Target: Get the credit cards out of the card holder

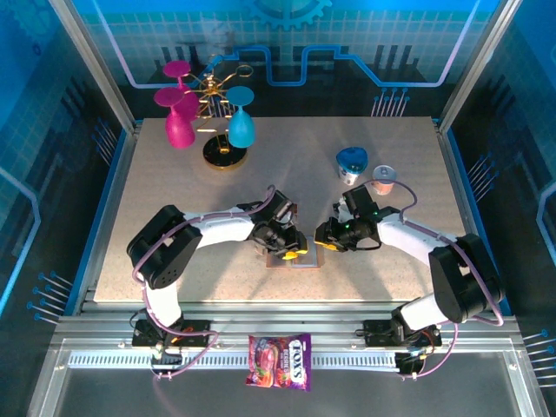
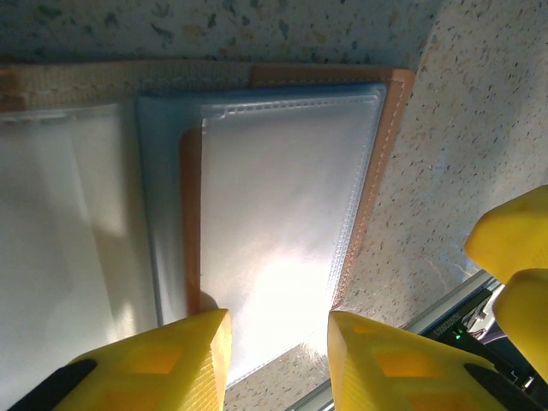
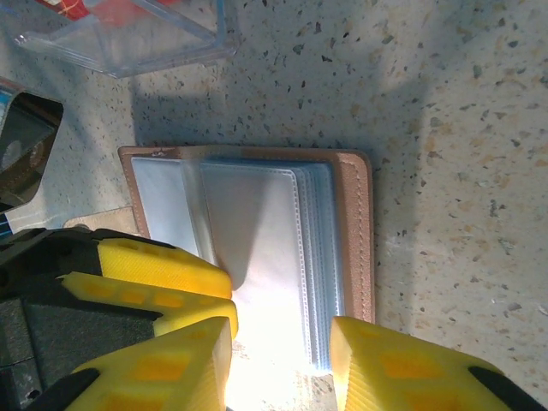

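The table [image 1: 174, 191] is pale with little dark specks. A metal frame goes around it, and the walls are blue with line patterns. The card holder [image 3: 257, 223] lies open and flat on the table, right under the tips of the left gripper [image 2: 278, 330] and the right gripper [image 3: 282, 330]. Its clear pockets shine in the light. Both grippers have their yellow fingers apart, with a gap between them. Just past the right gripper sits a clear box [image 3: 128, 30] with something red inside. Behind both grippers, on the metal rail, lies a candy bag [image 1: 280, 360] that says "FOX'S".
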You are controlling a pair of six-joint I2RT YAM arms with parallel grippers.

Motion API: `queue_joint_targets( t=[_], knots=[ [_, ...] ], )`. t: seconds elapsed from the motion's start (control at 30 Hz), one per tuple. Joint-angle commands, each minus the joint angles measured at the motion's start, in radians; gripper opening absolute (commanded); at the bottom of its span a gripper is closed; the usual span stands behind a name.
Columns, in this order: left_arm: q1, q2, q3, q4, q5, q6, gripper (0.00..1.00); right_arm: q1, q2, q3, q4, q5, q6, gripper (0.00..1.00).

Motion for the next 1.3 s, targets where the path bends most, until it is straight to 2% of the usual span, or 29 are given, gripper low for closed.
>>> queue_joint_targets(
  t=[0.0,0.4,0.73,1.27],
  knots=[
    [-0.004,0.015,0.007,-0.012,-0.015,-0.003,0.36,-0.015,-0.013,-0.012,-0.001,-0.022,-0.005,0.37],
    [-0.002,-0.008,-0.023,-0.032,-0.045,0.013,0.36,0.008,0.003,-0.001,-0.003,-0.032,-0.001,0.37],
    [0.011,-0.036,-0.071,0.007,-0.039,-0.001,0.29,0.051,0.036,0.022,-0.008,-0.036,0.004,0.37],
    [0.055,-0.040,-0.190,0.200,0.039,-0.079,0.19,0.118,0.083,0.034,-0.002,-0.039,0.028,0.35]
  ],
)
